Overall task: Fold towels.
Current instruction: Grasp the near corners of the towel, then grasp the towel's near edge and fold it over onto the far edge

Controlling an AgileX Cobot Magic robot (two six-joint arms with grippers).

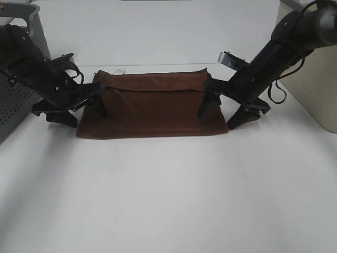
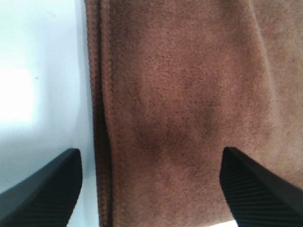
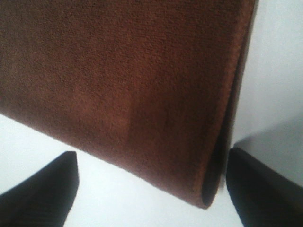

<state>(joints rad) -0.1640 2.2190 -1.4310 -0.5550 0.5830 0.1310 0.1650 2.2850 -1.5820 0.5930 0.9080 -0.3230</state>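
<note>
We see a plain white, smooth table top (image 1: 168, 200) filling most of the exterior high view. Directly on it, toward the far side and about midway across, lies one dark reddish-brown rectangular terry-cloth towel (image 1: 152, 108), flat, with its long side running left to right. It is folded into layers: a narrower band of cloth sits along its far edge, and the wrist views show doubled edges at both short ends. A small white tag (image 1: 120, 70) pokes out at the far edge, resting on the table. The near half of the surface is bare white. A grey perforated bin (image 1: 16, 100) stands at the left border; we cannot tell whether it rests on the table.
</note>
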